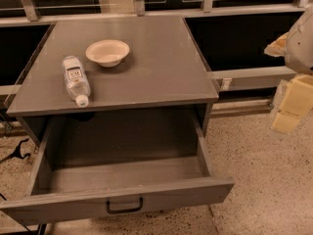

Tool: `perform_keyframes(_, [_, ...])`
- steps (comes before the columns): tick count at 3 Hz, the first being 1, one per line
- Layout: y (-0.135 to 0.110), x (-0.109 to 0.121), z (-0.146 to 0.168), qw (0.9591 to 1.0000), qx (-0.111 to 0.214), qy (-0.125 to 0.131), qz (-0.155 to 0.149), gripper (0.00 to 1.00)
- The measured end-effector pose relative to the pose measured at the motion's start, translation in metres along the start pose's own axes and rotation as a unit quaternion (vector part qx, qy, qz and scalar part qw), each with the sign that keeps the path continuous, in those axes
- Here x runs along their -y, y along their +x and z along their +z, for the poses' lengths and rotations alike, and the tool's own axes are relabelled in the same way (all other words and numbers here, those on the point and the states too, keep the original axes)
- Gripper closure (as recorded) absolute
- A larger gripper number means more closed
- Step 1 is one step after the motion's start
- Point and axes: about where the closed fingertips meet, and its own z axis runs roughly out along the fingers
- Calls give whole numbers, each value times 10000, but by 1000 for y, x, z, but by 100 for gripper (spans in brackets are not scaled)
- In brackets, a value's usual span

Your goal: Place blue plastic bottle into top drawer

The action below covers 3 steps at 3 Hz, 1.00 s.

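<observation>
The blue plastic bottle [76,80] lies on its side on the grey cabinet top, near the left front edge, with its white cap pointing toward the front. The top drawer [122,204] is pulled out below it and its inside looks empty; the dark bar handle sits at the centre of its front panel. My gripper [289,112] hangs at the right edge of the view, above the floor and to the right of the cabinet. It is far from the bottle and holds nothing that I can see.
A white bowl [107,52] stands on the cabinet top [161,62] just behind and right of the bottle. A dark wall with rails runs behind the cabinet. Speckled floor [264,180] lies to the right of the drawer.
</observation>
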Motion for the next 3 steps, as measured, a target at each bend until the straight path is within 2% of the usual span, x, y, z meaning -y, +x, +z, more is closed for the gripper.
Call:
perform_keyframes(1, [0,0,0,10000,1,0,0,0])
perform_keyframes(3, [-56,13,14,9990,432,86,75,0])
